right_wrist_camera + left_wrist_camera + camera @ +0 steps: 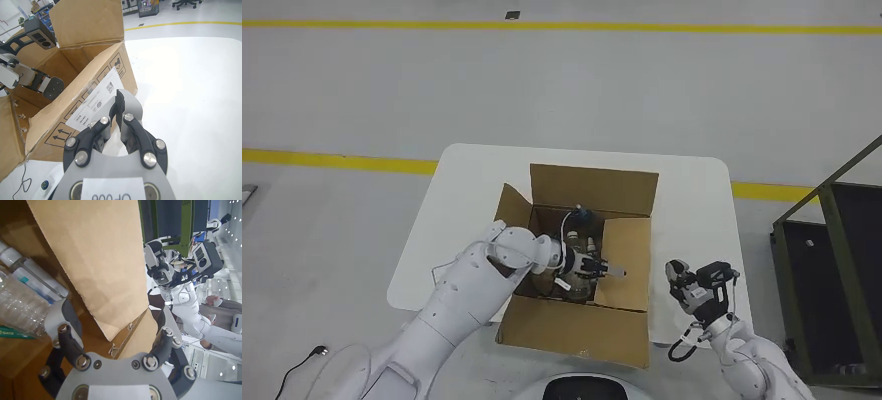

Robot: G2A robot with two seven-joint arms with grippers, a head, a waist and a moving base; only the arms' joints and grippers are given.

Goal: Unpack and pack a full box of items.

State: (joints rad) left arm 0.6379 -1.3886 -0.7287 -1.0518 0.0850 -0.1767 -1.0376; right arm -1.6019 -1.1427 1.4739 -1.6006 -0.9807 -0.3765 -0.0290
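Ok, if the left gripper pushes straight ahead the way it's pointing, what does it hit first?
Probably the cardboard flap of the box, squarely ahead of the left gripper; the clear bottle sits off to one side. Depth is unclear.

**Cardboard box** (577, 328) — brown, corrugated, open at the top — stands upright at the middle of the white table (692, 190). The 12 o'clock flap stands upright. The 6 o'clock flap is folded outward and down, the 9 o'clock flap tilts outward, and the 3 o'clock flap is folded inward over the opening with its outer face showing. The flap corners are torn and ragged. The outer wall at 3 o'clock bears a white label (98, 102) and printed handling marks.

**Contents**, lying on the box floor:
- a clear ribbed plastic bottle (19, 306), on its side
- a white tube (36, 281) with blue-green print, just beside the bottle
- a green pack (11, 333), partly hidden under the bottle
- a dark-capped item (582, 214), toward 12 o'clock
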